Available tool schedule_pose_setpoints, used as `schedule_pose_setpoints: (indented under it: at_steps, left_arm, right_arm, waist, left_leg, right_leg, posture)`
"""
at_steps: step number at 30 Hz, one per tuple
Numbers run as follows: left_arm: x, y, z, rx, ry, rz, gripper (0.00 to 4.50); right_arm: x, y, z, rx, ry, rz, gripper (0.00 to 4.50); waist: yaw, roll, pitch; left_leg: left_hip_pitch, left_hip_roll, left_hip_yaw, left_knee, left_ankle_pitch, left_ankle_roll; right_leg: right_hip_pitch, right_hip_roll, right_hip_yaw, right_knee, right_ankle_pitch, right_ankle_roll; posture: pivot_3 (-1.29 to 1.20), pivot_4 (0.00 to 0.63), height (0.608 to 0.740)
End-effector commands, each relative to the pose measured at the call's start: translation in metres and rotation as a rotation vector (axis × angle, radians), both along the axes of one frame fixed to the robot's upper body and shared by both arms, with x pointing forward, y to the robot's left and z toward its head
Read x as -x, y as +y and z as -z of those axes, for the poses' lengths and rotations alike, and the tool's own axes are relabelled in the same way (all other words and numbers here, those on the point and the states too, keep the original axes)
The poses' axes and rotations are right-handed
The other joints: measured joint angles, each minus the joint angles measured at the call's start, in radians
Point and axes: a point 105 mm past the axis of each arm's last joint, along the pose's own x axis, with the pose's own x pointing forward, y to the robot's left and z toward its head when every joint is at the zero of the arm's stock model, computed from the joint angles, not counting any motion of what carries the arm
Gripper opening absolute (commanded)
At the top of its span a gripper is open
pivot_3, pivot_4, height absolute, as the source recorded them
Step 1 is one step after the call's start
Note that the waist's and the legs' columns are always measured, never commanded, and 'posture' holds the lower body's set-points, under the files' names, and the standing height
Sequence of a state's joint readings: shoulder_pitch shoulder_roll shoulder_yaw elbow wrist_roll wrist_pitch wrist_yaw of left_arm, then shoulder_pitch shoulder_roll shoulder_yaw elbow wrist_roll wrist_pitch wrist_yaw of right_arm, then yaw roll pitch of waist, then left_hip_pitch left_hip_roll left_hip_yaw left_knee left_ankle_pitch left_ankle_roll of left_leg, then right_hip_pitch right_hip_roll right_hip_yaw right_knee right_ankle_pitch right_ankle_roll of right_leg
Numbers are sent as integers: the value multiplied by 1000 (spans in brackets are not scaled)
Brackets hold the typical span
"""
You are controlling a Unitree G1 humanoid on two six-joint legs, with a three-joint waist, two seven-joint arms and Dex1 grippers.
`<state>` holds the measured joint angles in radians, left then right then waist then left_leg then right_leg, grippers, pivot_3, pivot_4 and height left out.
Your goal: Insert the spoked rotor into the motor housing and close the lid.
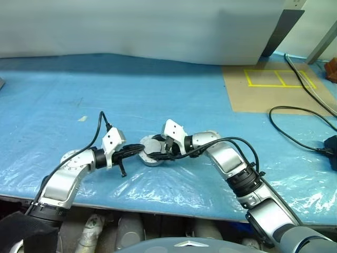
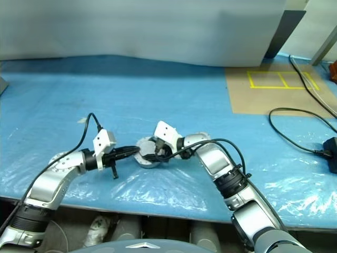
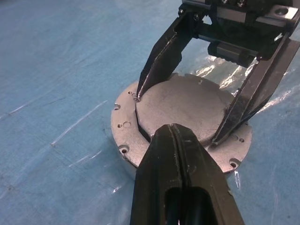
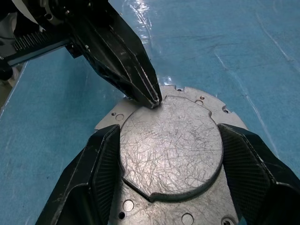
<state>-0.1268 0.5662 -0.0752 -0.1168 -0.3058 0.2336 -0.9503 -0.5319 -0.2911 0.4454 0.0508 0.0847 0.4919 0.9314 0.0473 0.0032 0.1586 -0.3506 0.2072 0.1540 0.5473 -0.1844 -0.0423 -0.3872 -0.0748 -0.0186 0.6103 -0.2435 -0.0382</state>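
Observation:
The motor housing point(image 3: 123, 133) lies on the blue sheet as a round silver flange with small holes. The lid point(image 3: 187, 105) rests flat on it, plain grey face up. My right gripper point(image 4: 169, 131) straddles the lid, one black finger against each side of its edge. My left gripper point(image 3: 172, 130) is shut with nothing between its fingers, its tip resting at the lid's rim, opposite the right gripper point(image 1: 161, 149). In the head views the left gripper point(image 1: 137, 151) meets the housing point(image 1: 150, 159) from the left. The spoked rotor is hidden.
The blue plastic sheet point(image 1: 79, 105) covers the table, whose front edge runs just below the arms. A brown board point(image 1: 274, 89) with yellow tape lies at the back right. A black cable point(image 1: 295, 132) loops along the right side.

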Motion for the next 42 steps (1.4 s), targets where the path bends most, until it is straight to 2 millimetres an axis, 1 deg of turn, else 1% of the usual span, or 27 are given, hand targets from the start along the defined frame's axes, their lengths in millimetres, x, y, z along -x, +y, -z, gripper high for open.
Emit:
schedule_pose_setpoints:
  at_steps: [1, 5, 10, 14, 16, 21, 23, 28, 33, 38, 42]
  left_arm:
    - [-3, 0, 0, -30, -36, 1, 0]
    - [-6, 3, -2, -22, -45, -6, 0]
    - [-8, 9, -12, 44, -48, -30, 0]
    - [-7, 15, -6, 20, -34, -30, 0]
    - [-7, 13, -4, 10, -32, -19, 0]
    - [-2, -3, -1, 24, -25, 31, 0]
    - [-1, -5, 1, 14, -24, 46, 0]
    - [-1, -1, 8, -26, -21, 50, 0]
    - [0, -1, 9, -33, -22, 56, 0]
    - [2, -1, 11, -39, -15, 66, 0]
    - [4, -2, 14, -54, -12, 80, 0]
  right_arm:
    - [-2, -26, 36, 122, 116, 103, 2929]
    - [0, -26, 35, 124, 109, 94, 2929]
    - [2, -26, 29, 105, 117, 72, 2929]
    - [0, -27, 28, 100, 115, 83, 2929]
    - [0, -26, 28, 99, 115, 82, 2929]
    - [0, -25, 27, 101, 110, 81, 2929]
    - [0, -26, 28, 105, 109, 79, 2929]
    - [2, -26, 30, 128, 96, 65, 2929]
    - [3, -25, 41, 164, 94, 65, 2929]
    - [0, -23, 37, 147, 99, 76, 2929]
    - [-1, -20, 34, 137, 71, 68, 2929]
  waist:
    - [0, 0, 0]
    - [0, 0, 0]
    - [2, 0, 0]
    - [4, 0, 0]
    - [4, 0, 0]
    - [5, 0, 0]
    - [7, 0, 0]
    - [13, 0, 0]
    - [18, 0, 0]
    - [18, 0, 0]
    - [18, 0, -1]
  left_leg:
    - [0, 0, 0, -1, 0, 0]
    - [0, 0, 1, -2, 0, 0]
    - [-1, 0, 1, -2, 0, 0]
    - [-2, 0, 1, -2, 1, -1]
    - [-3, 0, 2, -2, 2, -4]
    - [-3, 0, 2, -3, 2, -4]
    - [-3, 0, 2, -3, 2, -4]
    - [-3, 0, 2, -3, 2, -4]
    - [-1, 0, 2, -3, 2, -4]
    - [0, 0, 2, -4, 2, -4]
    - [1, 0, 2, -4, 2, -4]
  right_leg:
    - [0, 0, 0, -1, 0, 0]
    - [0, 0, 0, -2, 0, 0]
    - [0, 0, 0, -3, 0, 0]
    - [-1, 0, 0, -4, 0, 0]
    - [-2, 0, 0, -4, -1, 1]
    - [-2, 0, 0, -4, -1, 1]
    - [-2, 0, 0, -4, -1, 1]
    - [-1, -1, 0, -4, -1, 1]
    - [-1, -1, 0, -4, -1, 1]
    - [-1, -1, 0, -4, -1, 1]
    - [0, -1, 1, -4, -1, 1]
  posture:
    - [0, 150, 740]
    - [0, 150, 740]
    - [0, 150, 740]
    - [0, 150, 740]
    - [0, 150, 740]
    - [0, 150, 740]
    - [0, 150, 740]
    - [0, 150, 740]
    - [0, 150, 740]
    - [0, 150, 740]
    - [0, 150, 740]
